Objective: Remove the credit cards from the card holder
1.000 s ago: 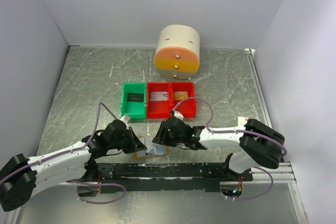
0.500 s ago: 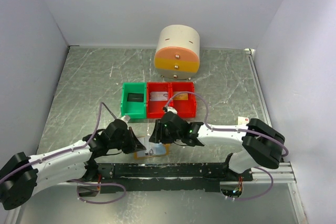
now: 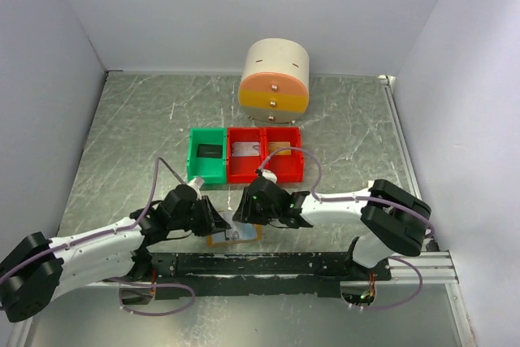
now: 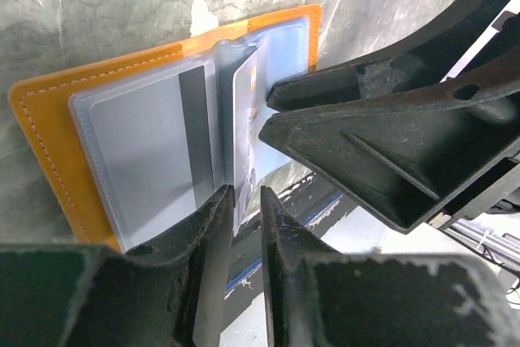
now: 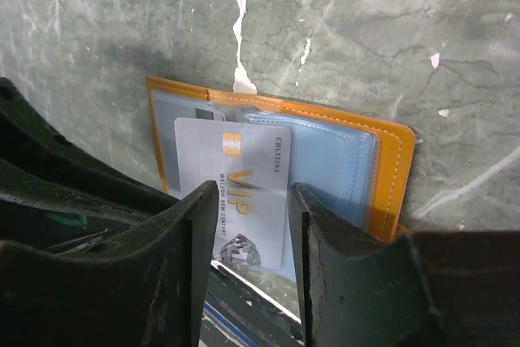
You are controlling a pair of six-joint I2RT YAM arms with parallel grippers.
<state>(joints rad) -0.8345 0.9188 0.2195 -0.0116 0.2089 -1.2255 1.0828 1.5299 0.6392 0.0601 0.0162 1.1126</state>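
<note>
- Change: the right arm has barely moved. The right gripper [image 5: 252,188] is now over the card holder [image 5: 390,176]; a second ago it sat there too.
- The left arm has barely moved.
- The card holder hasn't shifted. It lies open at the near edge of the table [image 3: 130,136], between the two grippers.
- Left gripper [image 4: 244,201]: it was clamped a moment ago and its jaws now stand a narrow slot apart. The edge of the raised VIP card [image 4: 244,95] sits in that slot. It reads as a loosened hold, not a firm pinch.
- Right gripper: jaws part-way apart and creeping inward.
- The silver VIP card [image 5: 244,152] sticks out of its pocket toward the right wrist camera, between the fingers. One finger overlaps the card's edge, so I can't tell whether it is clamped, pressed or only straddled.
- The striped card [image 4: 154,152] is fully seated in the left pocket, untouched.
- Judgement: the first extraction is in progress, with the VIP card part out and nothing free yet.
- Risk: with the left hold easing, the holder has less anchoring. A pull on the VIP card may drag the whole holder off the table edge instead of sliding the card clear.
- Next move, as I see it: confirm the right grip, re-pin the holder, then draw the card straight out.
</note>
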